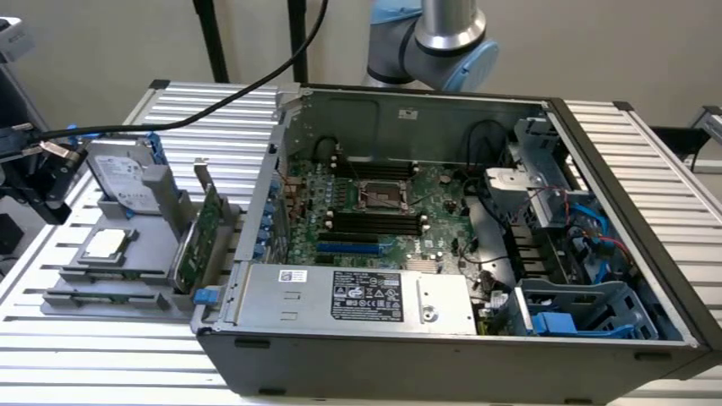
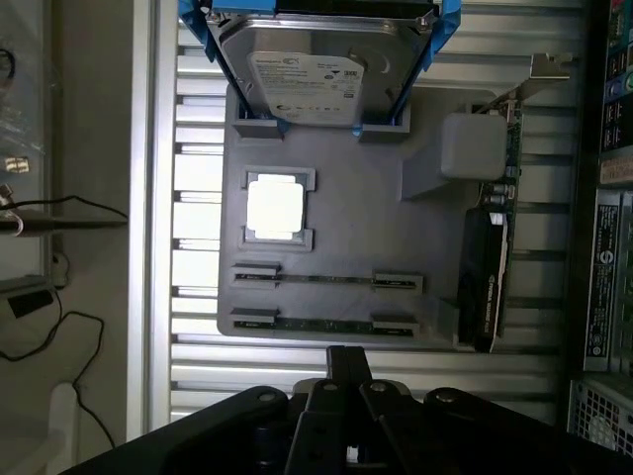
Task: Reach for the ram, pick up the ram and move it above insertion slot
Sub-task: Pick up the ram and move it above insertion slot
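Now hovering just off the gray tray (image 2: pixel 356 228), gripper (image 2: pixel 347 356) fingers (image 2: pixel 341 371) clenched on nothing, near but clear of the ram (image 2: pixel 321 324) slotted along the tray's closest edge.

- The table (image 1: pixel 643 152) is showing ribbed bare metal.
- The tray (image 2: pixel 346 228) is looking like matt grey plastic.
- The drive (image 2: pixel 316 69) is gleaming, smooth metal.
- The pincer (image 2: pixel 346 358) is looking matt black.
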